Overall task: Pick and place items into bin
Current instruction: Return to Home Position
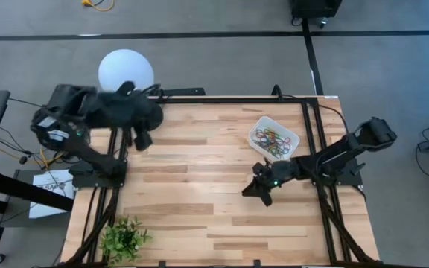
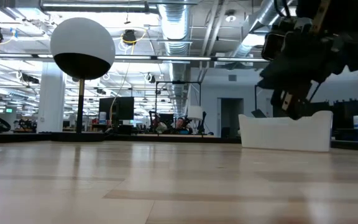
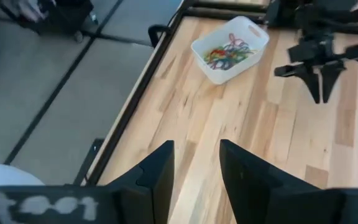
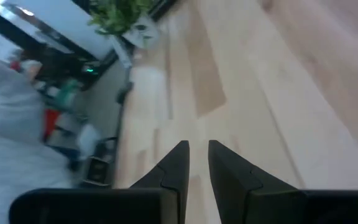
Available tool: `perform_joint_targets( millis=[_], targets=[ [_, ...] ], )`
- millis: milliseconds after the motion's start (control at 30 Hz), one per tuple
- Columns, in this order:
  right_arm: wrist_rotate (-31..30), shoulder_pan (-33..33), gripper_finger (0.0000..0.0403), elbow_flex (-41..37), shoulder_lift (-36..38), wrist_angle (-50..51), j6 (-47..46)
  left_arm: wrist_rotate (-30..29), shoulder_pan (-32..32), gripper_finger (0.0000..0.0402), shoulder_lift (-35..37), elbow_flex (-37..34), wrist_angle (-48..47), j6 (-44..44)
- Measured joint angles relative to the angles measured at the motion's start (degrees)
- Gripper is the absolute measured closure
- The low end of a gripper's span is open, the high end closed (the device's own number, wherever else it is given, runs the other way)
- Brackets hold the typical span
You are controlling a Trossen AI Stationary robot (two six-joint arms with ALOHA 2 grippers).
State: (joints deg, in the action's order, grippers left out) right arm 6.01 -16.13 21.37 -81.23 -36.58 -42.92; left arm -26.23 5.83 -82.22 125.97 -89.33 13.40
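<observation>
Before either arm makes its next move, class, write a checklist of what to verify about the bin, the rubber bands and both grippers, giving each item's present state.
1. Rubber bands lie inside the white bin: ok.
2. No loose band shows on the table in the high view: ok.
3. Right gripper empty: ok, open, nothing held, over the table beside the bin.
4. Left gripper empty: ok, open, near the globe lamp.
5. Bin sits flat on the table: ok.

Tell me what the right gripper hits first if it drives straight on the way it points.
Likely the bare tabletop: the right gripper seems tilted down toward the wood. Farther along that line stands the small plant.
</observation>
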Motion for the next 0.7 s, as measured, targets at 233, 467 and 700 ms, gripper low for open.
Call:
perform_joint_targets(
  millis=[233,467,700],
  targets=[
    [9.0,2.48,0.0349,-0.02,5.04,0.54,2.64,-7.69,9.45,0.0283,13.92,-25.22,10.01,8.58],
    [9.09,4.77,0.0349,-0.02,8.24,0.57,3.28,-5.75,16.28,0.0283,30.61,-60.33,37.1,14.41],
    [11.91,8.0,0.0349,-0.02,13.26,-1.0,5.44,8.77,21.73,0.0283,41.15,-88.81,80.56,7.18]
  ],
)
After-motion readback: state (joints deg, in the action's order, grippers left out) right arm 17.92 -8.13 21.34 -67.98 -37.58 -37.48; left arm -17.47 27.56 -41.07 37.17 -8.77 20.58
